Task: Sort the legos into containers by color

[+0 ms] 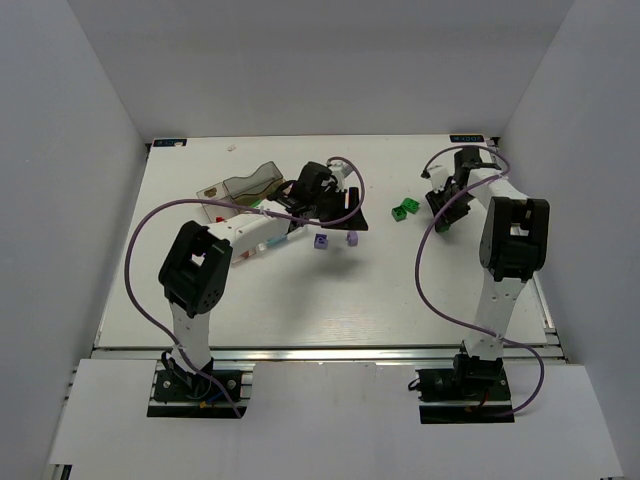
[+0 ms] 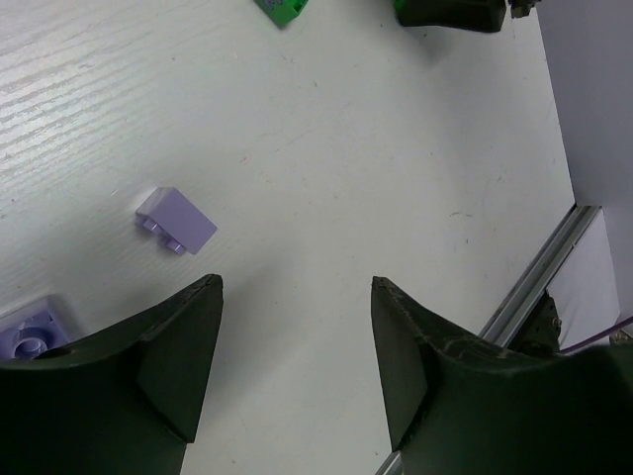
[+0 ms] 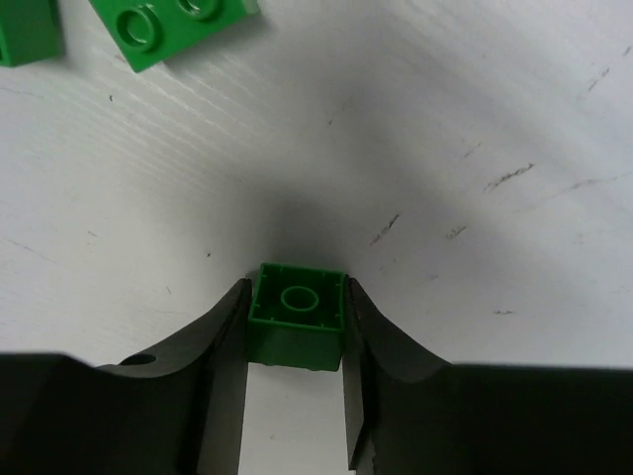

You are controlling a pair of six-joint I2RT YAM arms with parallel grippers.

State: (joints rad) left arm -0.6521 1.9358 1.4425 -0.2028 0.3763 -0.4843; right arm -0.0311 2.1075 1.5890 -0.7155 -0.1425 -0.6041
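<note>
Since the green lego [image 3: 297, 319] lay well right of the box [image 1: 245, 185], our right gripper [image 3: 295, 332] pinched its sides, we judged for carrying; our left gripper [image 2: 297, 327] hung open, empty, near a purple lego [image 2: 176, 221].
</note>
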